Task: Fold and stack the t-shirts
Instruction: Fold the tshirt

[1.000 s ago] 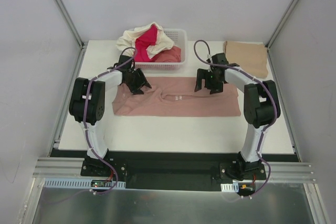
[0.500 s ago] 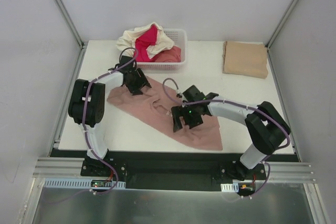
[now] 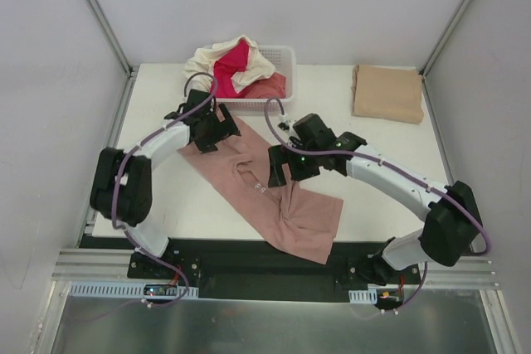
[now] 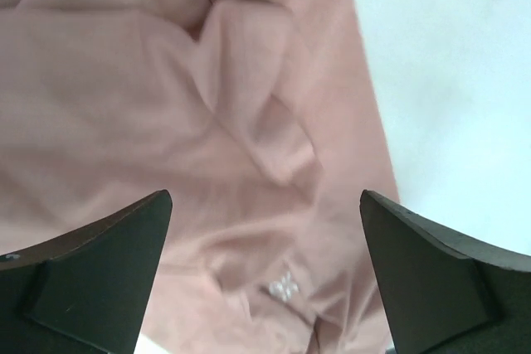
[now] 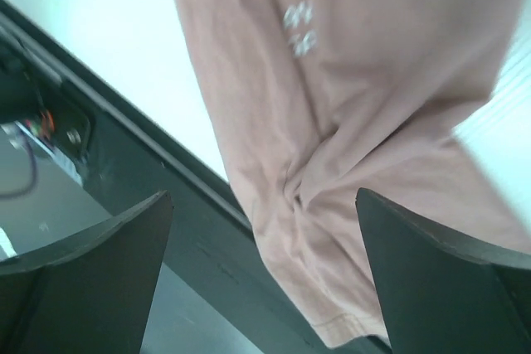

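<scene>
The dusty-pink t-shirt point(image 3: 278, 205) lies crumpled on a diagonal from the basket side to the near table edge, with its lower end over the black rail. Its small white print shows in the left wrist view point(image 4: 284, 288) and in the right wrist view point(image 5: 299, 29). My left gripper point(image 3: 216, 134) is open over the shirt's upper left end point(image 4: 232, 122). My right gripper point(image 3: 289, 173) is open over the shirt's middle point(image 5: 365, 122). A tan t-shirt point(image 3: 387, 93) lies folded at the back right.
The white lattice basket point(image 3: 286, 60) stands at the back centre and holds cream point(image 3: 203, 60), magenta point(image 3: 232, 64) and coral point(image 3: 270, 87) shirts. The black base rail point(image 3: 216, 259) runs along the near edge. White walls and metal posts enclose the table.
The pink shirt went from lying flat across the table to a diagonal, its right end dragged to the near edge. My right arm swung left and forward, then back slightly. My left gripper rose and opened wider.
</scene>
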Robot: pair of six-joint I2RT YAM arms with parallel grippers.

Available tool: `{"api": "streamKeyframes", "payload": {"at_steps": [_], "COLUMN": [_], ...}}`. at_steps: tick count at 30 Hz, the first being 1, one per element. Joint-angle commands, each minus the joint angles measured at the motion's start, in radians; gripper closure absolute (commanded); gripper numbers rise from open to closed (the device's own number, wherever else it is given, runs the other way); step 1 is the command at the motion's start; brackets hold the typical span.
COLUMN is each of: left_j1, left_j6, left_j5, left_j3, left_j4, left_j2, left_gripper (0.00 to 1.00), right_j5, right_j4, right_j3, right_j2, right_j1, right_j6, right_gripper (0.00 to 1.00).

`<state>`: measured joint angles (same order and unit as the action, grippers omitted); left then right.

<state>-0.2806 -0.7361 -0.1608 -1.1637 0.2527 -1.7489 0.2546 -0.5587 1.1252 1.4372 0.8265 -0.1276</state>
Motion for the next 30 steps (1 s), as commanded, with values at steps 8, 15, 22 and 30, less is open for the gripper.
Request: {"api": "streamKeyframes", "payload": {"at_steps": [8,15,22,30], "left_j1": [-0.028,-0.028,-0.028,-0.166], "left_j6": [-0.043,-0.072,-0.054,-0.036], "left_j5": [0.155,0.115,0.031,-0.029], "left_j3": [0.308,0.308,0.112,-0.062], "left_j4": [0.020,-0.058,-0.072,-0.073], "left_j2": [0.419,0.292,-0.035,-0.205], "left_gripper": [0.01,0.26,0.40,0.41], "right_j5": [0.060,0.103,0.110,0.100], "right_j4": [0.054,0.028,0.029,0.137], "right_j3": [0.398,0.456,0.340,0.050], "right_j2": [0.394,0.534,0.562,0.467], "right_j1": [-0.187,-0.196,-0.182,-0.127], "right_j6": [-0.078,-0.049,-0.026,-0.075], "right_gripper": [0.08,0.08,0.03,0.02]}}
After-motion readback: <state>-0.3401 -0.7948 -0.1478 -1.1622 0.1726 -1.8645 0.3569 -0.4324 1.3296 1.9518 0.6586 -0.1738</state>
